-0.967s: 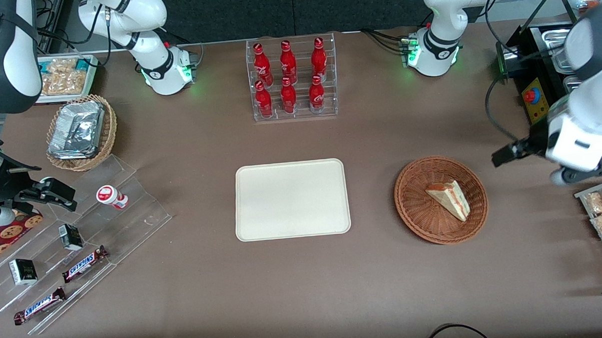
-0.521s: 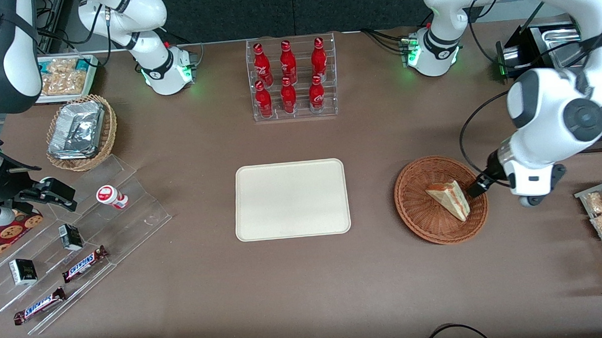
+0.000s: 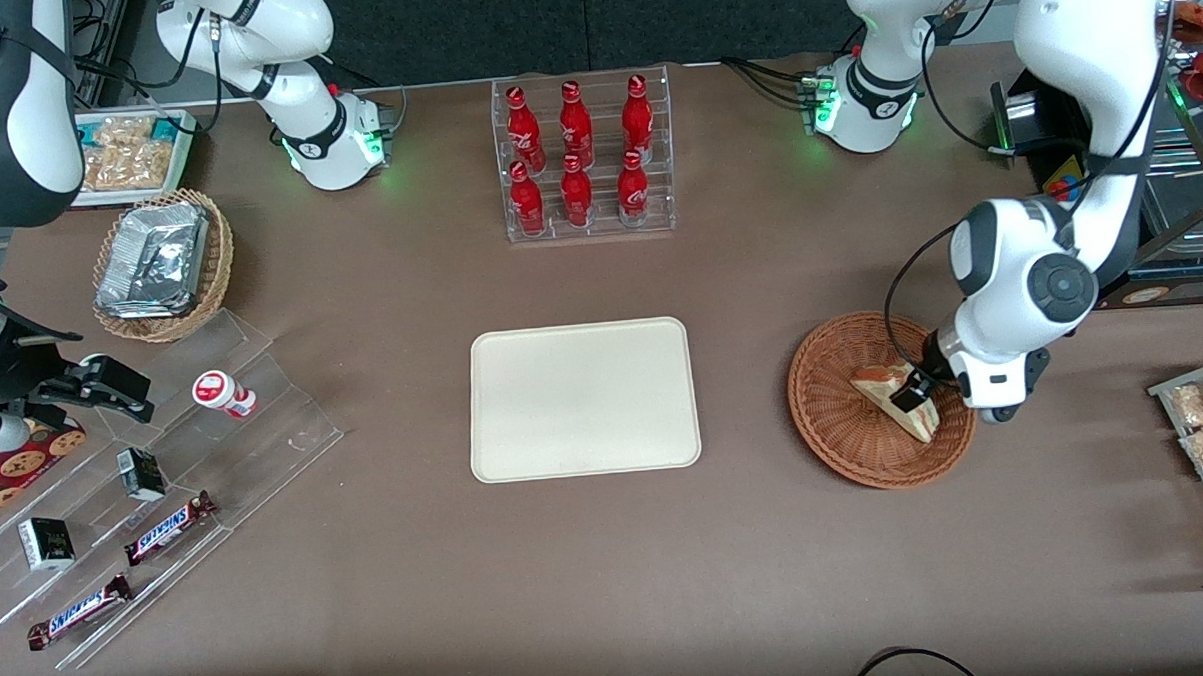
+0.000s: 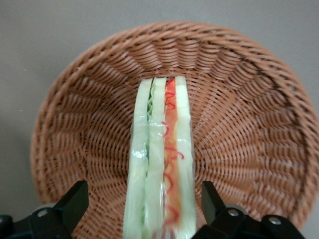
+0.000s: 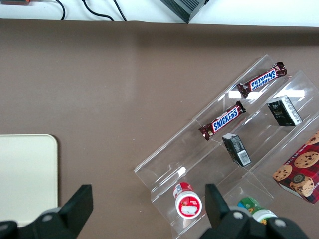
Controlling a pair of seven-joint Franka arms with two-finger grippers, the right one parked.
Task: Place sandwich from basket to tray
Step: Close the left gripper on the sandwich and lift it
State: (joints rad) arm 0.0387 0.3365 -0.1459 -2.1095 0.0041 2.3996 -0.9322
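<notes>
Step in hand: the reach-and-grasp, not yet closed. The gripper (image 3: 912,395) is still above the basket (image 3: 832,410), directly over the sandwich (image 3: 881,385). In the wrist view the two fingers (image 4: 75,199) stand spread, one on each bread face of the sandwich (image 4: 159,159), with a visible gap on both sides; nothing is gripped. The wedge stands on edge with its filling layers facing the wrist camera: pale bread, green, then orange-red.

Location of parts: the sandwich lies in the basket, in the part toward the working arm's end of the table, its pointed end aimed toward the near rim. The basket (image 4: 249,99) rests on the brown table (image 3: 610,578). The tray (image 3: 523,381) is at mid-table, well apart from the basket toward the parked arm's end, bare.

Judgement on progress: early. Alignment looks done, since the wedge is centred between the fingers and their closing line runs across the bread faces.

Next move calls for:
- a little more descent, if any, so the pads meet the bread faces rather than just the top edge; how deep they already sit cannot be told;
- a gentle close, as soft bread in clear wrap will likely squash or slip under a hard pinch;
- a straight lift clear of the basket rim before any sideways travel toward the tray.

Risk noted: the wrap may slide on the pads during the lift.
</notes>
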